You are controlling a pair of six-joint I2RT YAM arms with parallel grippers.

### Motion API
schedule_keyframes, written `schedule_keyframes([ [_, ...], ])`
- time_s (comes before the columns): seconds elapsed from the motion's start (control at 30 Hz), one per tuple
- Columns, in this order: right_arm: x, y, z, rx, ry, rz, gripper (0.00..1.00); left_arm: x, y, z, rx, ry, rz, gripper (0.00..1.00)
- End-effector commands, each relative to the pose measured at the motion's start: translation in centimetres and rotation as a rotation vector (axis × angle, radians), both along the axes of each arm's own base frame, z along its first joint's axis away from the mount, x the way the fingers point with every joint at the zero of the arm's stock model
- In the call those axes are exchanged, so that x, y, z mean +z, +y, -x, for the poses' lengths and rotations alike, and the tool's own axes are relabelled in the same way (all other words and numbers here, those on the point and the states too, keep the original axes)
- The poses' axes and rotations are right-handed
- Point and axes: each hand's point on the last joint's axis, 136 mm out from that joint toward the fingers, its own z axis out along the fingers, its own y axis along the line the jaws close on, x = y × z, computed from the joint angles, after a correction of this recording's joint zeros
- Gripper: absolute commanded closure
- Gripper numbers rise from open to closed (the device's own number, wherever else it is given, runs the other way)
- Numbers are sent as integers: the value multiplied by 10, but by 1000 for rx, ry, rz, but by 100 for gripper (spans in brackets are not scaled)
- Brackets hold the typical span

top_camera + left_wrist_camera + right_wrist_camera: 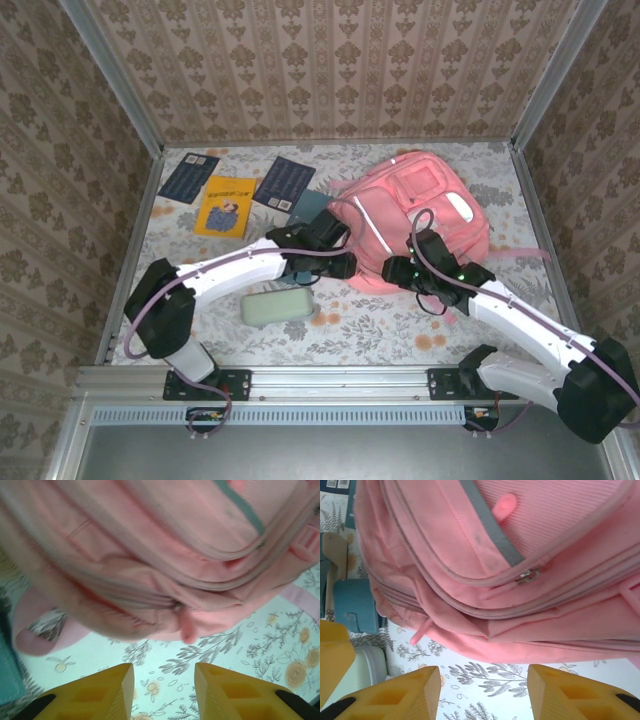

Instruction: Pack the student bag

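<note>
Left hand (162, 674) apart, right hand (482, 674) apart, pink fabric student bag (420, 215), grey piping

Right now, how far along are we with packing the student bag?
Nothing looks packed yet. The pencil case, yellow book and blue booklets all lie on the table outside the student bag, whose zips look closed. In hand: nothing. The left gripper and right gripper are both open and empty at the bag's near edge. Left to do: open the bag and load every item.
</note>
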Motion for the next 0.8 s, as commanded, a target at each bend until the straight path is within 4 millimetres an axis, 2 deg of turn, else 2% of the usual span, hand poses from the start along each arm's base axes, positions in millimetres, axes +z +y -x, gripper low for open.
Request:
schedule_keyframes([
  [0.0,-7,-11,7,-36,30,8,51,4,-6,1,-136,-77,-103,63],
  [0.13,-12,-15,11,-53,42,1,51,-1,-18,4,-225,-107,-170,65],
  [0.23,-13,-19,13,-67,44,-5,51,-11,-25,6,-273,-105,-223,69],
  [0.5,-12,-24,14,-86,41,-14,51,-33,-29,6,-327,-120,-344,68],
  [0.77,-12,-23,15,-84,42,-25,51,-45,-32,0,-333,-134,-398,69],
])
